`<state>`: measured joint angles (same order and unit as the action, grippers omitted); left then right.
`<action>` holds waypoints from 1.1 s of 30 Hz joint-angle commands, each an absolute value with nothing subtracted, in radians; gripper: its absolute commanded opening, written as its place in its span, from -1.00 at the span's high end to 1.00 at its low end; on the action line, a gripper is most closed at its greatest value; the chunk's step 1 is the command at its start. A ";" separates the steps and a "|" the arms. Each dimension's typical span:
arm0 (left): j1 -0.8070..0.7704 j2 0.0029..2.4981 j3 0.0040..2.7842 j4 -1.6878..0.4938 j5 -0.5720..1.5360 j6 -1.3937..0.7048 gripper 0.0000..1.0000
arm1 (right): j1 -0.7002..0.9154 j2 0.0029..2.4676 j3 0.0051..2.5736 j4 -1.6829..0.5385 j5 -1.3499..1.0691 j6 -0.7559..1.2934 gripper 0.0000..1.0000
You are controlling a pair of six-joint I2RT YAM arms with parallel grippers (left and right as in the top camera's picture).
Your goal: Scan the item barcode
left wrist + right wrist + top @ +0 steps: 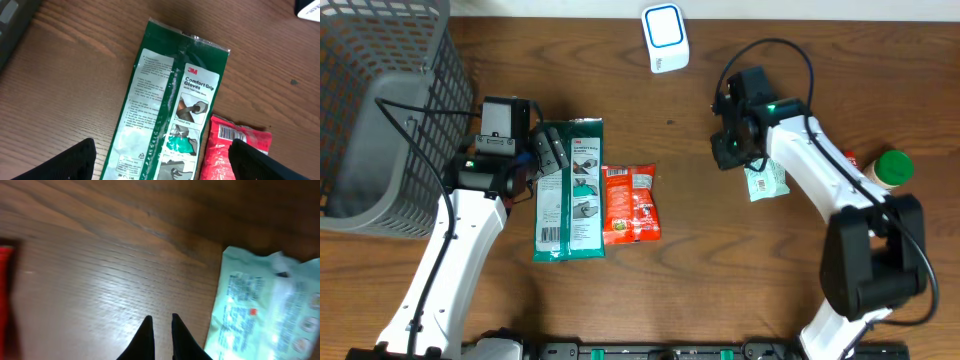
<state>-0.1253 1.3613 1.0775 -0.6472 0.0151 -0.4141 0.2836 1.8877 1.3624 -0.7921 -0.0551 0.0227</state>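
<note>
Flat glossy glove packet (165, 115) on woodgrain table (75, 85)

Blurry pale packet (265, 305), partly off-frame

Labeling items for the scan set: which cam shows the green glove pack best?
Left wrist: the green glove pack fills the middle of the frame, print readable, only its lower end cropped. Overhead shows the whole pack, but small, with the left gripper over its upper left part. Right wrist doesn't show it.
</note>
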 commanded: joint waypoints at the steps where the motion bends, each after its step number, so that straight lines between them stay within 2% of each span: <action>1: -0.123 1.359 1.079 -0.647 -0.005 -0.401 -0.71 | 0.283 1.943 1.339 -0.771 -0.018 0.051 0.85; 8: -0.123 1.359 1.079 -0.647 -0.005 -0.401 -0.71 | 0.256 2.036 1.338 -0.763 0.041 0.067 0.84; 18: -0.123 1.359 1.079 -0.648 -0.005 -0.401 -0.71 | 0.210 2.040 1.338 -0.828 0.179 0.066 0.86; 33: -0.123 1.359 1.079 -0.648 -0.005 -0.401 -0.71 | 0.113 2.041 1.338 -0.861 0.216 0.067 0.81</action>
